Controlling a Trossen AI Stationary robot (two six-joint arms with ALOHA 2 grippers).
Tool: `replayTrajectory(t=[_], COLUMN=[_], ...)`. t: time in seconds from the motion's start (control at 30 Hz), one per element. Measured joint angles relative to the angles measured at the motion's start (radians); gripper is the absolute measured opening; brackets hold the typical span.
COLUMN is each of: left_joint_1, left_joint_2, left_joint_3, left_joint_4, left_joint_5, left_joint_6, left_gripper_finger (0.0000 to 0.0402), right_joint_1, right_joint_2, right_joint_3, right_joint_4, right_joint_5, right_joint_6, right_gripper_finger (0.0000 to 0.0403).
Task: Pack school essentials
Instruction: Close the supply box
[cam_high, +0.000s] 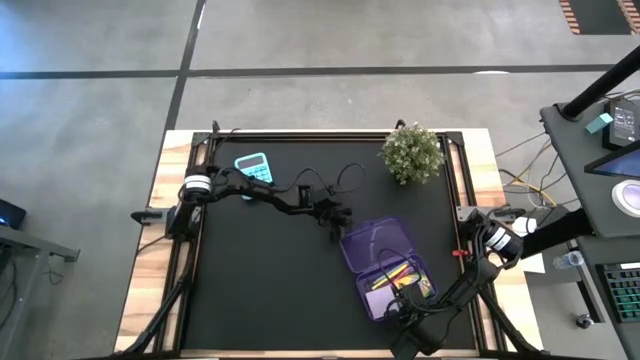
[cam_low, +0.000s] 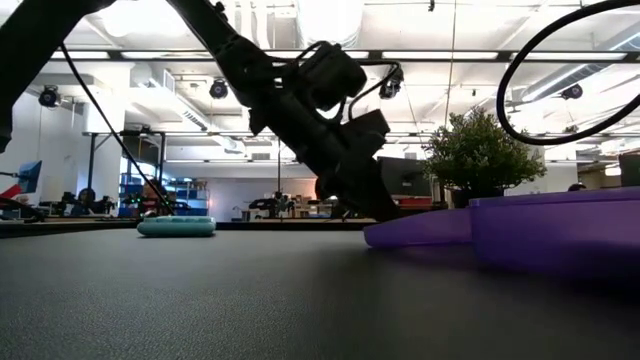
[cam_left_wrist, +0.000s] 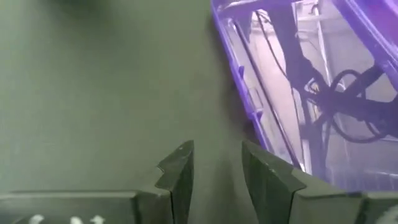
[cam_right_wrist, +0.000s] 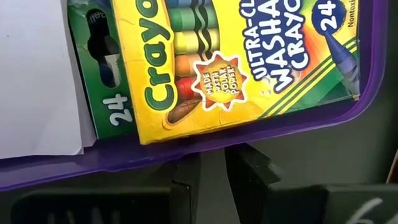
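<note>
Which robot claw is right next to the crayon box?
The right claw. It sits at the rim of the purple case, just below the yellow crayon box inside. The left claw is by the case's open lid instead.

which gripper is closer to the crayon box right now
Right. The right gripper sits just outside the purple case wall, right beside the crayon box inside it. The left gripper is by the case's open lid, farther from the box.

You get even, bright overhead light on the bench (cam_high: 300, 280), with soft shadows. Ceiling lights (cam_low: 330, 15) glare in the low view, silhouetting the arms. The left wrist view looks blurred.
</note>
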Motion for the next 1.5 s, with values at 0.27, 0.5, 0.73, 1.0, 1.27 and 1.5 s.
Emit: replayTrajectory(t=[0.27, 0.5, 0.73, 1.0, 1.27, 1.5], left_joint_1=[-0.039, -0.087, -0.089, -0.090, -0.091, -0.096], left_joint_2=[-0.001, 0.009, 0.013, 0.012, -0.029, -0.095], left_joint_3=[-0.011, -0.018, -0.023, -0.020, 0.008, 0.010], left_joint_4=[-0.006, 0.000, -0.004, -0.011, -0.098, -0.108], left_joint_5=[0.005, -0.064, -0.088, -0.089, -0.147, -0.230], left_joint_6=[-0.071, -0.068, -0.061, 0.010, 0.236, 0.346], left_gripper_finger=[0.0118, 0.0108, 0.0025, 0.0002, 0.0001, 0.0000], right_joint_1=[0.000, -0.002, -0.002, -0.002, -0.001, -0.013], right_joint_2=[0.000, -0.002, -0.002, -0.006, -0.119, -0.213], right_joint_3=[0.000, 0.001, 0.001, 0.001, 0.001, 0.001], right_joint_4=[-0.001, -0.001, -0.001, 0.003, 0.002, -0.014], right_joint_5=[0.000, 0.000, 0.002, 0.000, 0.003, 0.080], right_joint_6=[0.000, 0.000, -0.003, -0.013, -0.029, -0.027], right_gripper_finger=[0.0063, 0.0063, 0.0063, 0.0063, 0.0063, 0.0063])
